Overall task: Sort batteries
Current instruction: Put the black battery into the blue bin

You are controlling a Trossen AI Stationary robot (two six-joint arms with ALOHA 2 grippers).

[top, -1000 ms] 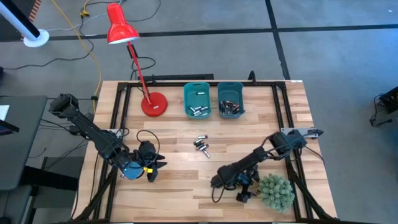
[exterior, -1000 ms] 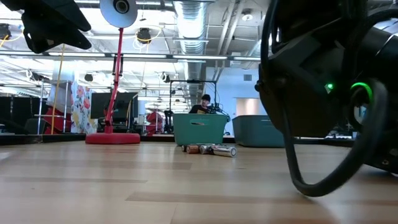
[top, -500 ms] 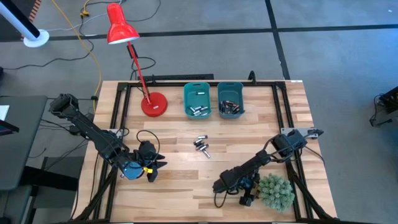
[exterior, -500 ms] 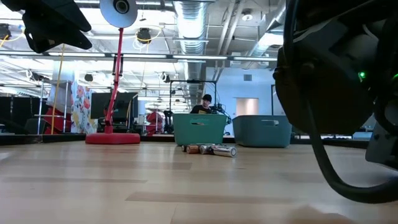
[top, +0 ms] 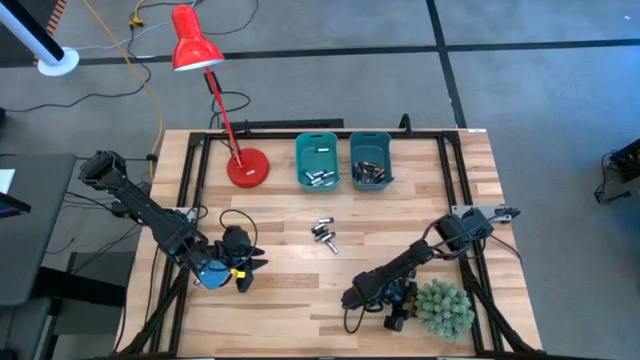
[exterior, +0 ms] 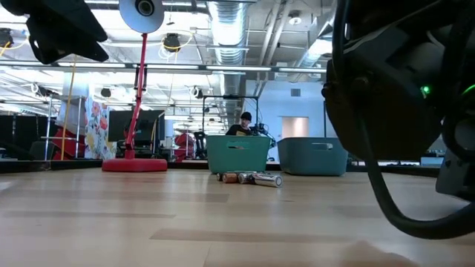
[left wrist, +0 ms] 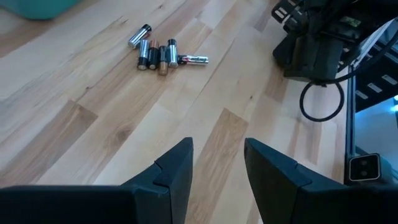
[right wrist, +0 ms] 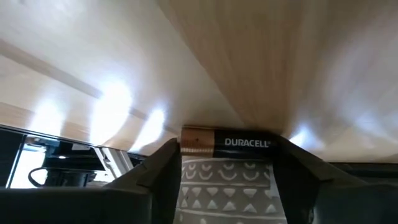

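Loose batteries (top: 323, 235) lie in a small cluster on the table's middle, also in the left wrist view (left wrist: 160, 53) and the low view (exterior: 252, 179). Two teal bins (top: 317, 161) (top: 370, 160) stand side by side at the far edge with batteries inside. My right gripper (top: 393, 305) is low near the near edge, beside the green plant, shut on one black-and-copper battery (right wrist: 227, 142). My left gripper (top: 245, 265) (left wrist: 216, 163) waits open at the table's left, pointing toward the cluster. My right gripper pinches a single Duracell battery (right wrist: 205, 142) between its two fingers (right wrist: 155, 180), which point down at the table. The battery lies level across the gap, its ends toward the fingers. It sits close to the wood; whether it touches the table, I cannot tell.
A red desk lamp's base (top: 247, 167) stands left of the bins. A green spiky plant (top: 443, 308) sits right beside my right gripper. Black frame rails and cables run along the table's left and right sides. A person (exterior: 245, 122) shows far behind the bins.
My right arm has shifted a little toward the table's near edge and the plant, then kept still. In the low view it has slid to the right and uncovered the right bin.
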